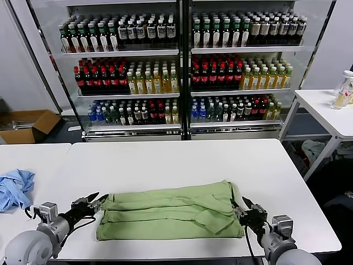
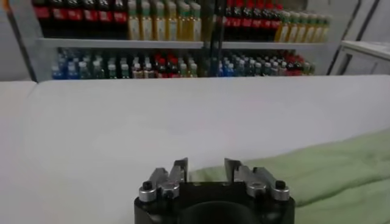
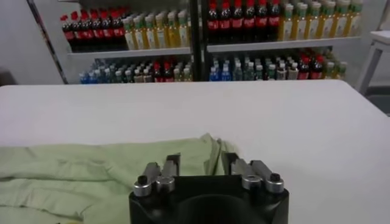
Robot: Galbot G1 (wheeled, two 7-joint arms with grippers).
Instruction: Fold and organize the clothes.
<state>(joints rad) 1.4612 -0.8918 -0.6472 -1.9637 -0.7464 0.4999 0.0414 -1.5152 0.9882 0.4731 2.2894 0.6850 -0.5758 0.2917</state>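
The light green polo shirt (image 1: 171, 212) lies folded into a long flat band across the front of the white table (image 1: 176, 160). My left gripper (image 1: 92, 202) is open and empty at the shirt's left end, just off its edge. My right gripper (image 1: 245, 208) is open and empty at the shirt's right end. The shirt shows past the left gripper (image 2: 206, 167) in the left wrist view (image 2: 329, 170). In the right wrist view the right gripper (image 3: 201, 163) is open over the shirt's folded edge (image 3: 91, 176). Collar, buttons and logo are hidden.
A crumpled light blue garment (image 1: 14, 187) lies on the adjoining table at the left. A drinks cooler (image 1: 182, 66) full of bottles stands behind. A second white table (image 1: 325, 110) with bottles is at the right. A cardboard box (image 1: 25, 126) sits on the floor at the left.
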